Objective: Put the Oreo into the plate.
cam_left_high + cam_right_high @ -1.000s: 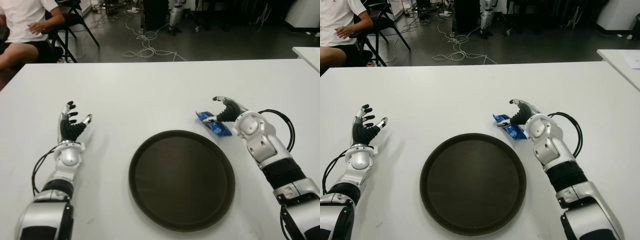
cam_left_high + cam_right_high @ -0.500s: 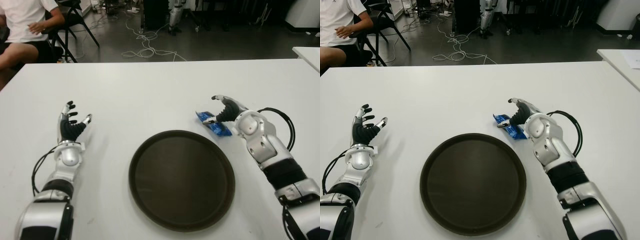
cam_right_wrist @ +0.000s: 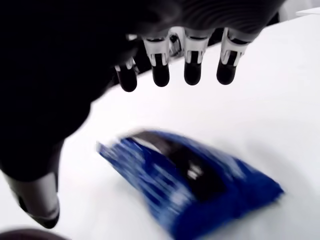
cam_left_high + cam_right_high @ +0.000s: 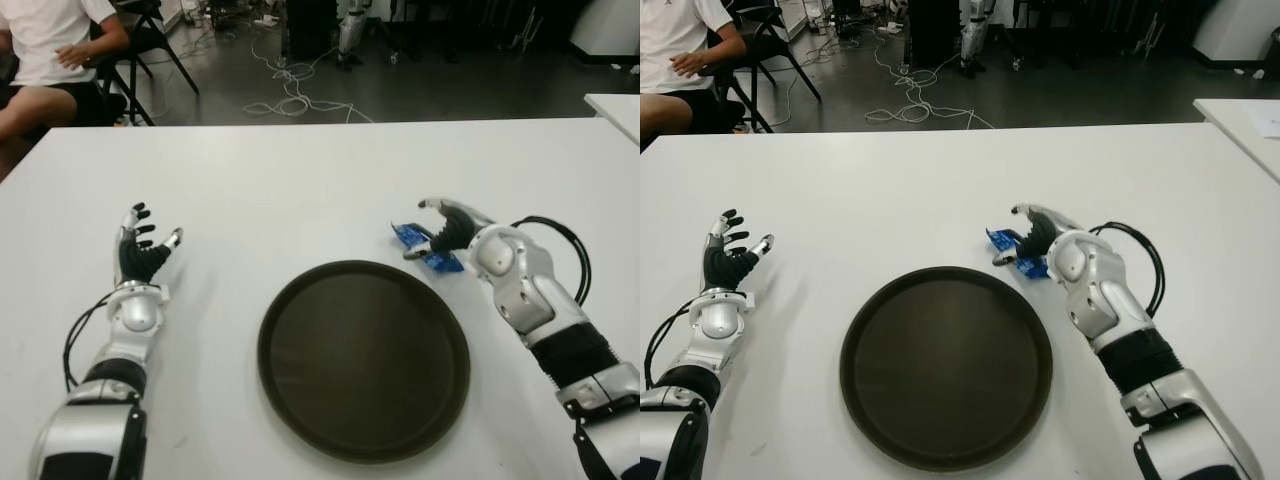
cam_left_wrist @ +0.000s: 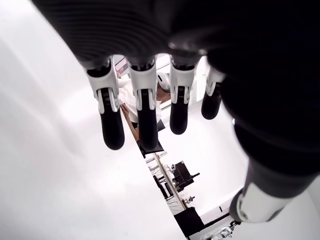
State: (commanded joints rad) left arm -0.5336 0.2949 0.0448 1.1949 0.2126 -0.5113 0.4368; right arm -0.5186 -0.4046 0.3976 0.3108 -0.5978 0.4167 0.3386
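Note:
The Oreo (image 4: 403, 234) is a blue packet lying flat on the white table (image 4: 300, 180), just beyond the far right rim of the dark round plate (image 4: 364, 360). My right hand (image 4: 426, 231) arches over the packet, fingers past its far side and thumb down at its near edge. In the right wrist view the packet (image 3: 190, 185) lies under the spread fingertips (image 3: 193, 70), with none of them closed on it. My left hand (image 4: 145, 242) shows at the left of the plate, fingers (image 5: 145, 112) spread and holding nothing.
A seated person (image 4: 50, 60) and a chair are beyond the table's far left corner. Cables (image 4: 290, 95) lie on the floor behind the table. Another white table's corner (image 4: 615, 105) shows at the far right.
My right hand has moved slightly left over the packet and its thumb has dropped to the packet's near edge. The packet, plate and left hand have stayed put.

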